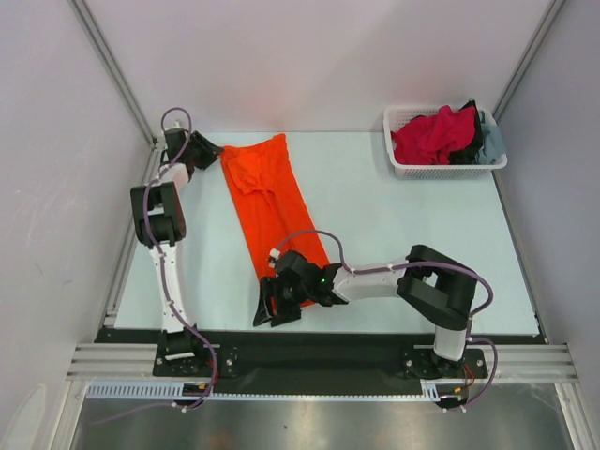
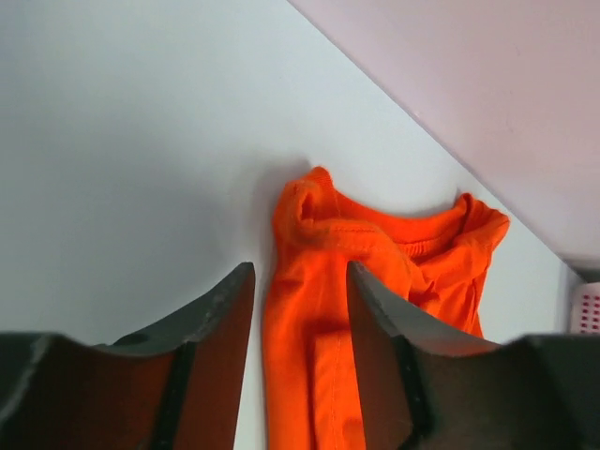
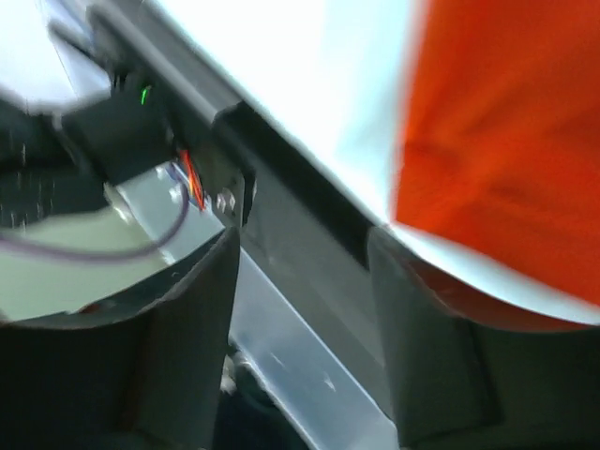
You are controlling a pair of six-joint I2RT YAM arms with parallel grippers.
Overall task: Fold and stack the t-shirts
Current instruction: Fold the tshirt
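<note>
The bright orange t-shirt [image 1: 272,202] lies on the table as a long narrow strip, running from the far left toward the near middle. My left gripper [image 1: 208,150] is open at its far end; in the left wrist view the gripper [image 2: 300,272] straddles the left edge of the bunched orange cloth [image 2: 375,253] without closing on it. My right gripper [image 1: 267,307] is open and empty at the shirt's near end, over the table's front edge. In the blurred right wrist view the gripper [image 3: 302,239] has the orange cloth [image 3: 506,141] up to its right.
A white mesh basket [image 1: 441,170] stands at the far right, holding a crimson-pink shirt [image 1: 433,133], a black one [image 1: 473,124] and a grey-blue one [image 1: 491,145]. Its corner shows in the left wrist view [image 2: 586,309]. The black front rail [image 1: 319,330] runs below the right gripper.
</note>
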